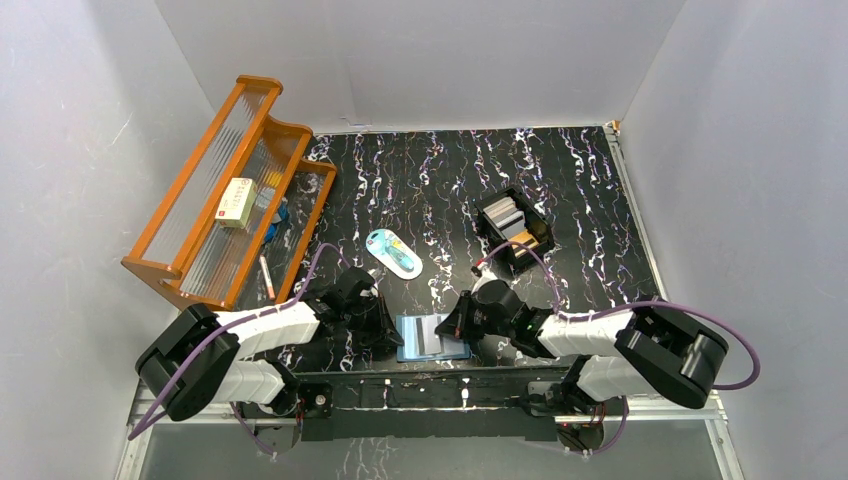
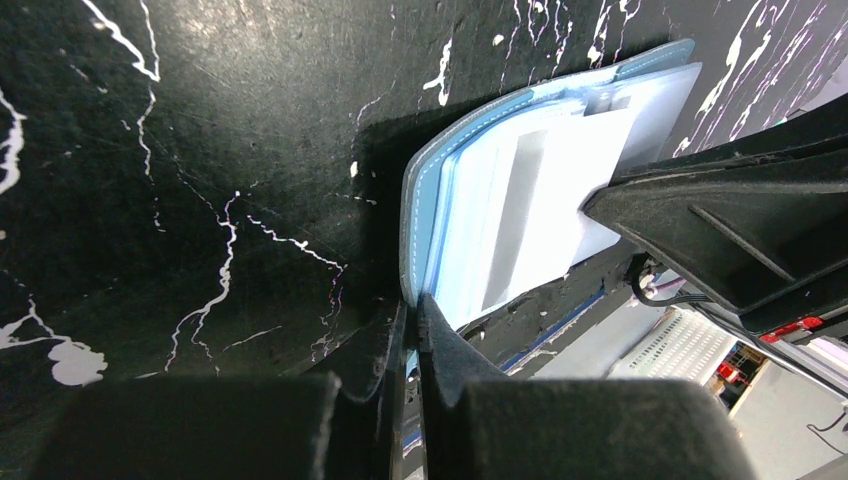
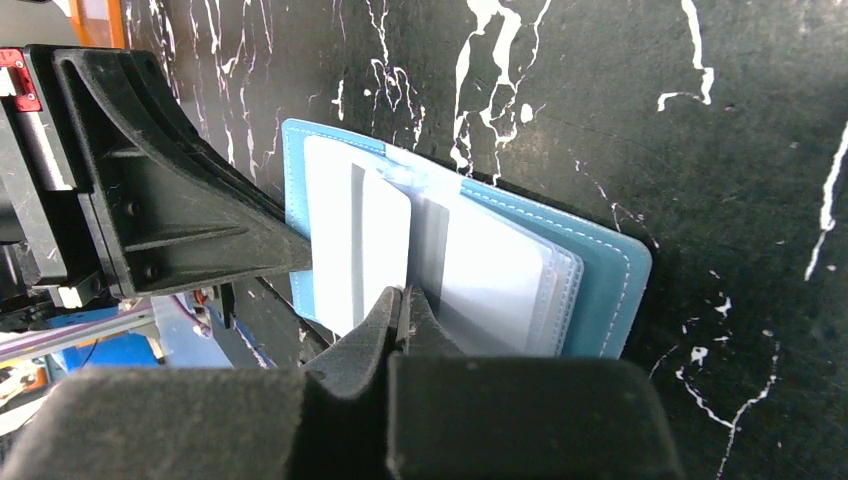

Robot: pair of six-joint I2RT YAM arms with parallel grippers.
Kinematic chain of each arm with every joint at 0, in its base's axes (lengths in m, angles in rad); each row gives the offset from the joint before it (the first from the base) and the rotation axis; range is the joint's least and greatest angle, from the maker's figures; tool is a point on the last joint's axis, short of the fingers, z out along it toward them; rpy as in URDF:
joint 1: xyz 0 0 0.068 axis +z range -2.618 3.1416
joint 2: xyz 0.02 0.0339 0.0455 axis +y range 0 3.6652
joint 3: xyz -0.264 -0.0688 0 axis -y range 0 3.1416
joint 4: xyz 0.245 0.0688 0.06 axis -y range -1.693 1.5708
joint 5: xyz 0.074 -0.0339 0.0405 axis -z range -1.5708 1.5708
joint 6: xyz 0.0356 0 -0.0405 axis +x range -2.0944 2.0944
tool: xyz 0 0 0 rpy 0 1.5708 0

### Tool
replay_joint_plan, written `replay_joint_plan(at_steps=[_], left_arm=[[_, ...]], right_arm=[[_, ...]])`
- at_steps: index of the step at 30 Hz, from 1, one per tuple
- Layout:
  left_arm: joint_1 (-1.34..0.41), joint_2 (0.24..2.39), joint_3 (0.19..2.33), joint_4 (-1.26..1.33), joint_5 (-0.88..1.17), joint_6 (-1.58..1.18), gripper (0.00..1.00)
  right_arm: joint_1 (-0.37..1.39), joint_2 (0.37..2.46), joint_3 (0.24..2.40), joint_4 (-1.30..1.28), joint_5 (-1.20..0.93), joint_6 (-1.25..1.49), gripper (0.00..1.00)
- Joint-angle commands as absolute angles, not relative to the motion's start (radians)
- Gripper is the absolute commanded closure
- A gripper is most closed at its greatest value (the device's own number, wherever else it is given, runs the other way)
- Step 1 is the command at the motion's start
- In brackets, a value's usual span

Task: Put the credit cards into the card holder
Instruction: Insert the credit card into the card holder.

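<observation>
Tabletop (image 1: pixel 590 200), black white-veined, under card holder (image 1: pixel 433 338); grey walls (image 1: pixel 430 60)

You worked in a robot lab cell: white walls (image 1: pixel 420 60) boxed a marbled table (image 1: pixel 600 220) with two arms (image 1: pixel 262 332) bolted on

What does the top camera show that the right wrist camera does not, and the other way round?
Only the top camera: the black box with cards standing in it, and the light-blue oval thing.
Only the right wrist camera: the clear pockets inside the wallet, and the right pincer shut on a white card with a grey stripe.
Both: the open blue wallet on the black table, with the left pincer at its edge.
</observation>
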State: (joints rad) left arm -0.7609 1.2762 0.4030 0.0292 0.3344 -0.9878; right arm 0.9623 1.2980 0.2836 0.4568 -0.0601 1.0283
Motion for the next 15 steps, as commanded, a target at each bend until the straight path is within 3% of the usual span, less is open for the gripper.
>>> replay_joint_plan(at_steps=[1,8,15], left_arm=[[-0.764,1.298,0.383,-0.043,0.288,-0.98,1.0],[-0.765,1.269,0.39,-0.026,0.309,-1.008,1.0],[-0.765,1.254,0.385,-0.021,0.308,-1.015,1.0]], right_arm=[[0.962,1.313,0.26,0.499,-0.07,1.04,1.0],[0.964,1.382,0.305,0.496,-0.092,1.055,0.99],[0.965,1.349,0.369,0.334,-0.064,1.033,0.84]])
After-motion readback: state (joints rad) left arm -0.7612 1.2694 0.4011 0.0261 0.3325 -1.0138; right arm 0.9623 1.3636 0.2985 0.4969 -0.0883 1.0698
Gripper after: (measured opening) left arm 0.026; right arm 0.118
